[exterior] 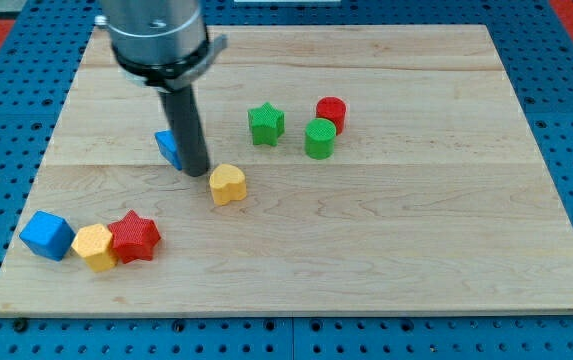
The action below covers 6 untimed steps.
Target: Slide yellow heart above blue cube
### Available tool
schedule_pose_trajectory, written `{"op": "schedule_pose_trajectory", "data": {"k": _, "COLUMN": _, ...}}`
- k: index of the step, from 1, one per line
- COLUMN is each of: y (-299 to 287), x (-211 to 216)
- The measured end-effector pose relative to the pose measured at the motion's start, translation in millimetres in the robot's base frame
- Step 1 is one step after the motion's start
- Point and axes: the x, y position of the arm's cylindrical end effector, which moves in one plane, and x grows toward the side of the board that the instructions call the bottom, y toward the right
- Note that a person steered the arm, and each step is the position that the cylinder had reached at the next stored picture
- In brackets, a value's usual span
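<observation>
The yellow heart [228,184] lies on the wooden board, left of centre. My tip [197,172] rests on the board just to the heart's upper left, close to it. A blue block [169,148] sits right behind the rod on its left, mostly hidden, so its shape is unclear. A blue cube [47,235] lies near the board's lower left corner, far below and left of the heart.
A yellow block [95,246] and a red star [134,236] sit touching, right of the blue cube. A green star [266,123], a green cylinder [319,138] and a red cylinder [331,112] cluster above centre. The board's edge [296,312] borders blue pegboard.
</observation>
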Motion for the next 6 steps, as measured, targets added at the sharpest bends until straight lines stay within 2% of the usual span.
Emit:
{"op": "schedule_pose_trajectory", "data": {"k": 1, "y": 73.2, "x": 0.0}}
{"op": "schedule_pose_trajectory", "data": {"k": 2, "y": 104.2, "x": 2.1}}
{"op": "schedule_pose_trajectory", "data": {"k": 3, "y": 82.0, "x": 13.6}}
{"op": "schedule_pose_trajectory", "data": {"k": 5, "y": -56.9, "x": 18.7}}
{"op": "schedule_pose_trajectory", "data": {"k": 6, "y": -24.0, "x": 16.9}}
